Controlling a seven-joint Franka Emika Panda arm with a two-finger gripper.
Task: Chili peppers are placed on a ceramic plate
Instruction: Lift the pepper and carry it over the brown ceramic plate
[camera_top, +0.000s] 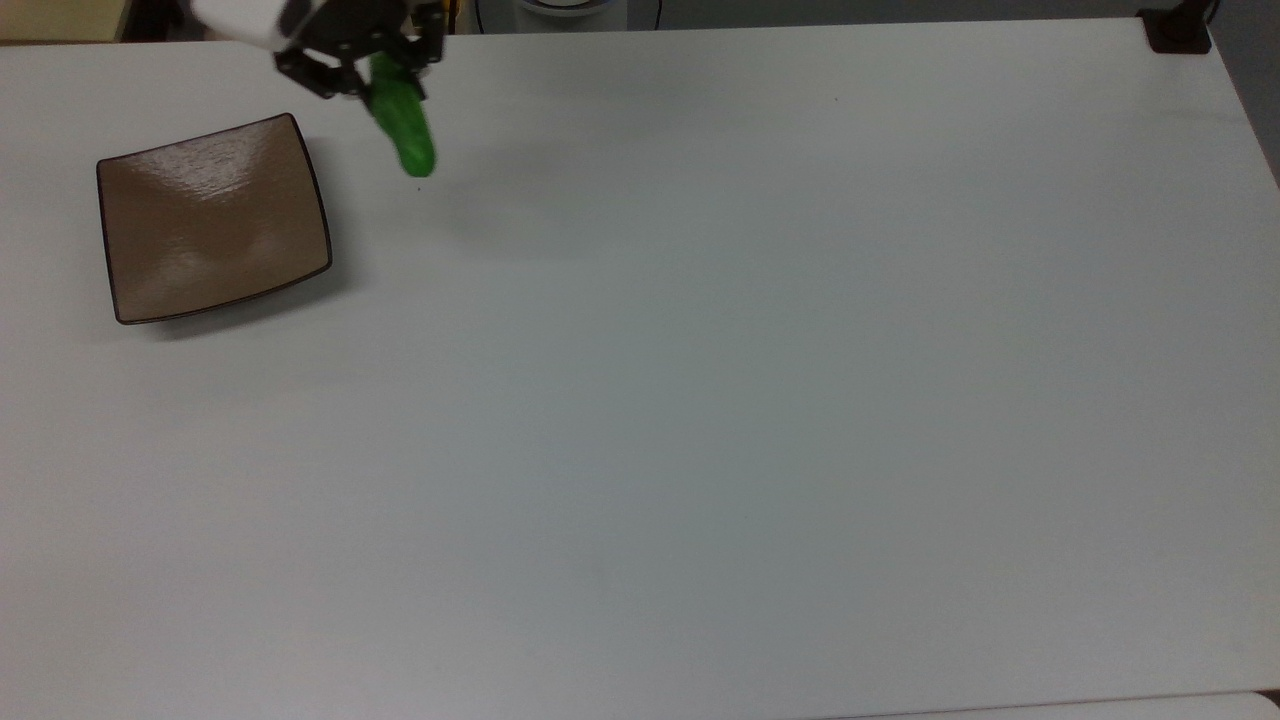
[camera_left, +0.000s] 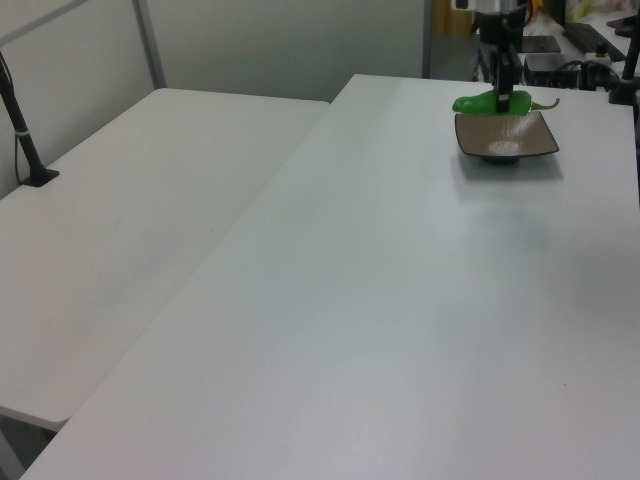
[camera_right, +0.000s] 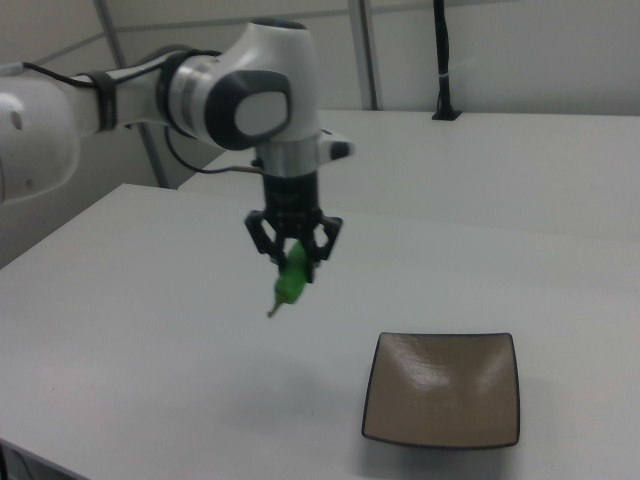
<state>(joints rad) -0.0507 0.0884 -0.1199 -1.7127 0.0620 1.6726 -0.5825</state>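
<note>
The gripper (camera_top: 375, 62) is closed on the chili pepper (camera_top: 405, 135), its two dark fingers pinching the fruit near the stem end, so that the pepper is carried clear of the worktop (camera_top: 700, 400). In the top view the claw sits at the far edge of the worktop, towards the top view's left, and the green body slants out from between the fingers towards the near side. In the right view the gripper (camera_right: 294, 250) points straight down from the white arm (camera_right: 250, 100), with the pepper (camera_right: 292, 278) hanging below it, its thin brownish stem lowest, and open air between it and the white surface.

In the left view the gripper (camera_left: 502, 85) holds the pepper (camera_left: 490, 101) roughly level, its stem pointing to the left view's right.

The ceramic plate (camera_top: 213, 218), square, brown and glossy with a thin dark rim, lies flat on the worktop near its far corner at the top view's left. It has nothing on it. In the top view the pepper is just beside the plate's far corner on the top view's right, not over the plate. In the right view the plate (camera_right: 443, 388) sits to the right view's right of the pepper and nearer the camera. In the left view the pepper appears just above the far rim of the plate (camera_left: 505, 135).

A second white table (camera_left: 130, 230) stands alongside the worktop at the left view's left.
</note>
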